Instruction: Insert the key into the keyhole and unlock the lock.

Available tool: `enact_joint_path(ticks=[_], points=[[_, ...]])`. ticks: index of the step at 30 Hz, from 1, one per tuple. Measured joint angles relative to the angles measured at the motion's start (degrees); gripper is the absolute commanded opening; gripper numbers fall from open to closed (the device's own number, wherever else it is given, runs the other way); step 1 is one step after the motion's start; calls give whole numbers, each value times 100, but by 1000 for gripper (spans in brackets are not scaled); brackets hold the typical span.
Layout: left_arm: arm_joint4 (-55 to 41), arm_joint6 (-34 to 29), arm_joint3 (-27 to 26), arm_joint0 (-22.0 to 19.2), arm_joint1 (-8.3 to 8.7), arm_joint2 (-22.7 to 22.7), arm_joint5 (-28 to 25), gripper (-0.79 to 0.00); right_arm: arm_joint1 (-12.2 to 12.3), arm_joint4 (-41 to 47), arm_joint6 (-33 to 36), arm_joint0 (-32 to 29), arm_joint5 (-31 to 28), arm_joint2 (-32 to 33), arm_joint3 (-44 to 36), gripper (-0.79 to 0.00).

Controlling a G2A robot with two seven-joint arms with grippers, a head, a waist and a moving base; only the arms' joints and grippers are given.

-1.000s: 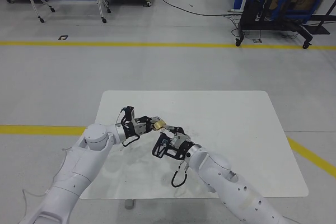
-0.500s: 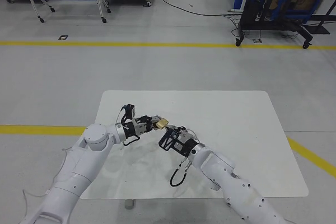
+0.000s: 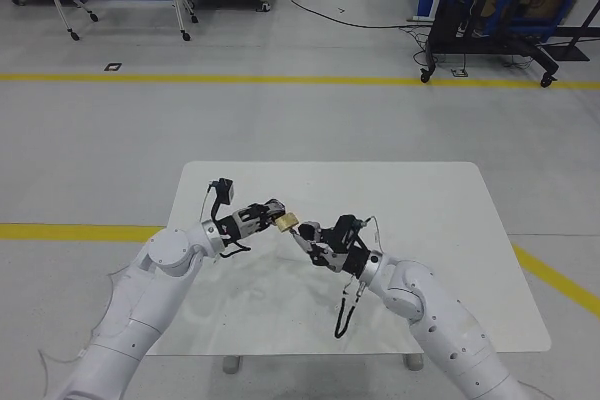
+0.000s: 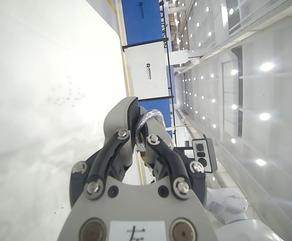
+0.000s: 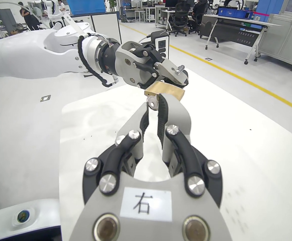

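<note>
A brass padlock hangs above the middle of the white table. My left gripper is shut on it; the left wrist view shows the silver shackle pinched between the fingers of the left gripper. In the right wrist view the brass body sticks out under the left gripper. My right gripper meets the lock from the right. The right gripper is slightly open at the key, whose silver head sits right at the lock's lower face. The key's blade is hidden.
A black cable loop hangs from my right forearm over the table's front part. Small dark specks dot the table top. Yellow floor lines run beside the table.
My right arm swung from the lock's near side round to its right, and the gripper turned to face the lock's end. The left gripper tilted slightly, still holding the lock.
</note>
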Motion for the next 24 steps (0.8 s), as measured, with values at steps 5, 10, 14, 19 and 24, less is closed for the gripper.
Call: enact_joint_path(ticks=[5,10,14,19,24], points=[[182,98,-31,15,16,-67,-3,-785,67,-183,-337,-216,-93,231,-147,0],[846,239,-102,25,29,44,181,-785,150,-789,-403,-402,-285,412,-431,0],[1278,331,-147,5,41,96,311,-785,148,-677,-402,-397,-277,408,-418,0],[1270,330,-146,6,40,94,308,-785,147,-680,-404,-398,-277,409,-418,0],[1890,679,-222,10,67,232,645,-785,174,-121,-694,-542,52,833,-329,0]])
